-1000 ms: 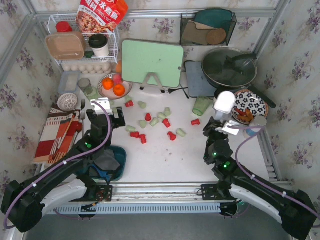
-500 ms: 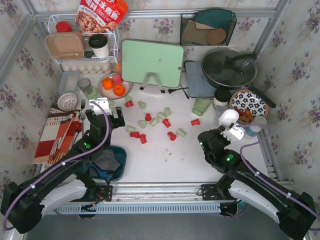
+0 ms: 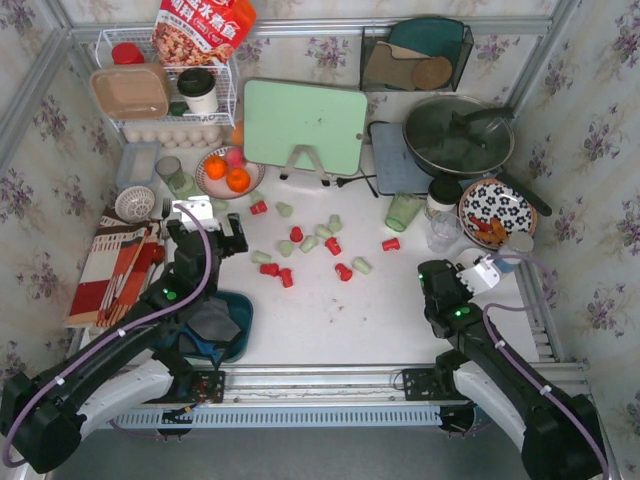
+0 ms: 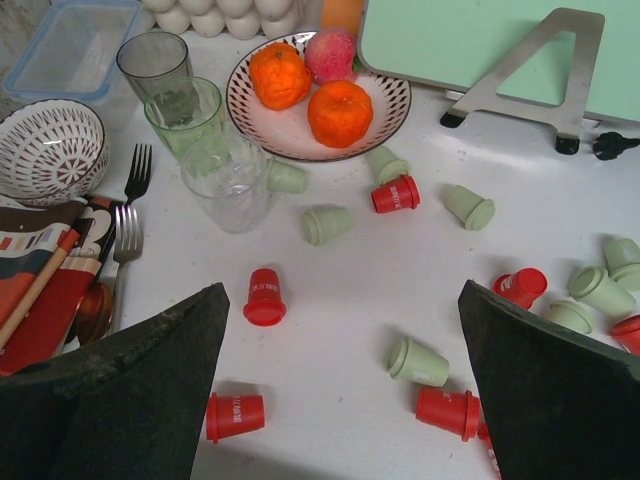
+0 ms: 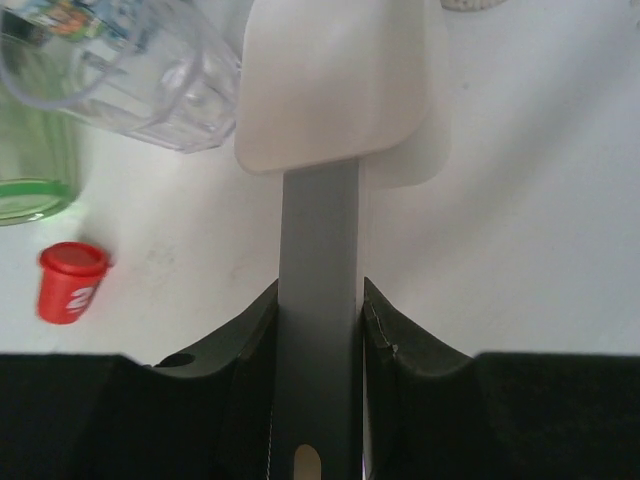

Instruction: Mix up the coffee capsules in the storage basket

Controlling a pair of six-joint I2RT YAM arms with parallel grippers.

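Observation:
Red and mint-green coffee capsules (image 3: 300, 245) lie scattered on the white table, outside the basket. The dark teal storage basket (image 3: 238, 322) sits at the near left, mostly hidden under my left arm. My left gripper (image 3: 212, 232) is open and empty, hovering over the left end of the scatter. In the left wrist view (image 4: 340, 300) a red capsule (image 4: 264, 297) and a green capsule (image 4: 417, 361) lie between its fingers. My right gripper (image 3: 455, 280) is shut on the grey handle of a white-bladed spatula (image 5: 335, 90), low over the table at the right; a red capsule (image 5: 70, 280) lies to its left.
A plate of oranges (image 3: 226, 172) and clear glasses (image 4: 225, 180) stand behind the left gripper. A green glass (image 3: 403, 211), a clear glass (image 3: 440, 232) and a patterned bowl (image 3: 497, 212) stand close by the spatula. A mint cutting board (image 3: 305, 125), pan (image 3: 458, 135) and white wire rack (image 3: 165, 90) line the back.
My right arm has swung right and toward the near edge, bringing the spatula down from near the glasses to low over the table. The left gripper has hardly moved.

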